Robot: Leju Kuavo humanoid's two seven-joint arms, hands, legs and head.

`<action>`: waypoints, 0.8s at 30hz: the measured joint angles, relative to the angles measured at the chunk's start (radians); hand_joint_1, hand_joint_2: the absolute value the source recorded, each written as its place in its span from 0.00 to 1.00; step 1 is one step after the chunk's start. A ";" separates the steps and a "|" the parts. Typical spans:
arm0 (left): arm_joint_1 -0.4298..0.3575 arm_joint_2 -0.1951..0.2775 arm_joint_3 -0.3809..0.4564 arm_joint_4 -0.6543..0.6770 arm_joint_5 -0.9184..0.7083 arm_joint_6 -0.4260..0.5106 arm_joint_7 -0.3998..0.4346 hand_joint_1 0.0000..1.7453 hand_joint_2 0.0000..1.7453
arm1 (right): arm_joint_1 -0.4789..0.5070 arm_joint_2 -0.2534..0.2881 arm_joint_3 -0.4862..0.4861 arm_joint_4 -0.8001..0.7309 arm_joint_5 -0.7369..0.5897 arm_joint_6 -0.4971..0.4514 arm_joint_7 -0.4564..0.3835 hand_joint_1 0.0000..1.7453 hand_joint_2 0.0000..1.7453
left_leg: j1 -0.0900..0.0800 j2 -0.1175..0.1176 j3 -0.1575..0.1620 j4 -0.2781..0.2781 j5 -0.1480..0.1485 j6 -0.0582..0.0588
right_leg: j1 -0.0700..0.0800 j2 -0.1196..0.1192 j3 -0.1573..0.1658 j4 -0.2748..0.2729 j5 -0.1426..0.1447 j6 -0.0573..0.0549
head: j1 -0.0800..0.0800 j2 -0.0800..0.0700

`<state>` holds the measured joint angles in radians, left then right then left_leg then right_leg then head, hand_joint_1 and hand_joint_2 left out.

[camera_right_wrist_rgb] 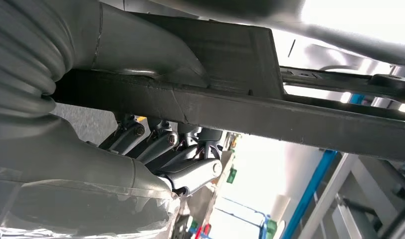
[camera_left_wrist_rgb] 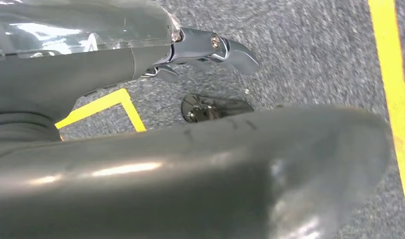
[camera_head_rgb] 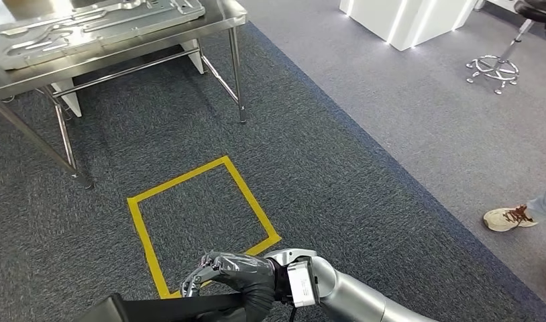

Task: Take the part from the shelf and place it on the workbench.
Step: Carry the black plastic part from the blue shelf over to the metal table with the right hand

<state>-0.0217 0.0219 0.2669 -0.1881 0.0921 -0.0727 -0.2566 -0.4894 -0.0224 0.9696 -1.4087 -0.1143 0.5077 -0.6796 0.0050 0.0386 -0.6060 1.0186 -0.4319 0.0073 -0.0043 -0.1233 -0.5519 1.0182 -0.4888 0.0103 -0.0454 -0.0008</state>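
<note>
The part (camera_head_rgb: 170,305) is a long black piece at the bottom of the head view, above the carpet. My right hand (camera_head_rgb: 233,275) grips its right end. In the right wrist view the part (camera_right_wrist_rgb: 290,119) is a dark bar, with the thumb over it and the dark fingers (camera_right_wrist_rgb: 165,149) curled under it. My left hand (camera_left_wrist_rgb: 205,50) hangs above the carpet, its fingers (camera_left_wrist_rgb: 230,52) reaching out. A large dark glossy shape (camera_left_wrist_rgb: 190,179) lies close against it; whether the hand holds it is hidden. The steel workbench (camera_head_rgb: 29,77) stands at the far left, carrying a large metal panel (camera_head_rgb: 89,23).
A yellow taped square (camera_head_rgb: 196,221) marks the carpet just ahead of my hands. The workbench legs (camera_head_rgb: 238,74) stand beyond it. A person's shoes (camera_head_rgb: 508,218) are at the right edge. A white counter (camera_head_rgb: 404,20) and a stool base (camera_head_rgb: 493,70) stand far right.
</note>
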 joint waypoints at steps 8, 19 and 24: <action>-0.006 0.000 0.002 0.000 0.000 -0.010 -0.006 0.00 0.00 | 0.001 0.002 -0.001 0.009 0.001 0.002 -0.007 0.99 1.00 | 0.004 -0.100 0.007 -0.004 0.004 0.023 | -0.008 0.122 -0.146 0.266 -0.085 0.012 | 0.001 0.000; -0.002 -0.003 0.005 0.000 0.000 -0.029 -0.022 0.00 0.00 | -0.008 0.008 -0.002 0.002 -0.016 0.018 0.001 0.99 1.00 | 0.008 -0.080 -0.059 0.126 -0.070 -0.026 | -0.010 0.151 -0.027 -0.011 0.039 -0.033 | -0.003 0.000; -0.002 -0.001 0.005 0.000 -0.004 -0.044 -0.046 0.00 0.00 | -0.006 0.007 -0.003 0.002 -0.022 0.018 0.007 0.99 1.00 | 0.018 -0.044 -0.099 0.212 -0.075 -0.040 | -0.009 0.118 -0.022 -0.008 0.029 -0.029 | -0.003 0.000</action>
<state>-0.0237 0.0213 0.2720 -0.1881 0.0884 -0.1168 -0.3024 -0.4954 -0.0156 0.9670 -1.4067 -0.1361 0.5257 -0.6726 0.0235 -0.0051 -0.7050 1.2309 -0.5069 -0.0330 -0.0138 -0.0057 -0.5743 1.0101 -0.4598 -0.0190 -0.0488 -0.0008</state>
